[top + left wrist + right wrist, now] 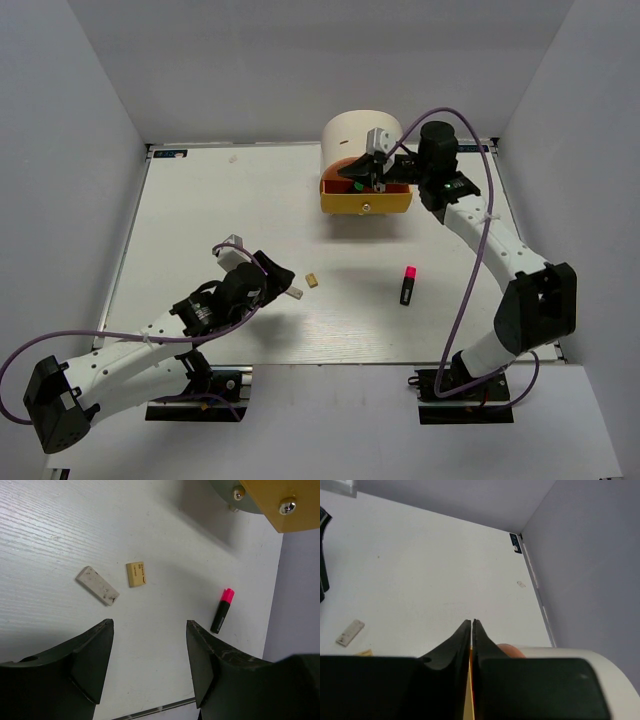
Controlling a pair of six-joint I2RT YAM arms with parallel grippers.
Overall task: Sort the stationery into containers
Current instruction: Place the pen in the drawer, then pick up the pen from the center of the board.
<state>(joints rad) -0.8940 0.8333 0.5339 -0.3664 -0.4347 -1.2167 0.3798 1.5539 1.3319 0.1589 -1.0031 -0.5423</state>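
White tabletop [200,220], pale walls on three sides, and the cream desk unit [355,128] at the far edge with its yellow drawer [390,203] pulled out under the orange drawer [345,166]. Right end effector [471,626] hangs over those drawers, jaws pinched nearly together; whether anything thin sits between them, I can't tell. Looks like a drop-off step at the containers.

Left end effector [150,624] hovers wide and empty above the loose pieces: grey eraser [97,585] and tan eraser [136,574] lying near each other, pink-capped highlighter [222,611] well apart to the side, all flat on the tabletop. Next call, I'd say: lower onto one eraser, square the jaws across its narrow sides, close, carry it to a drawer.

Writing? Dark print on the tan eraser and a blue corner label [516,543], both too small to read.
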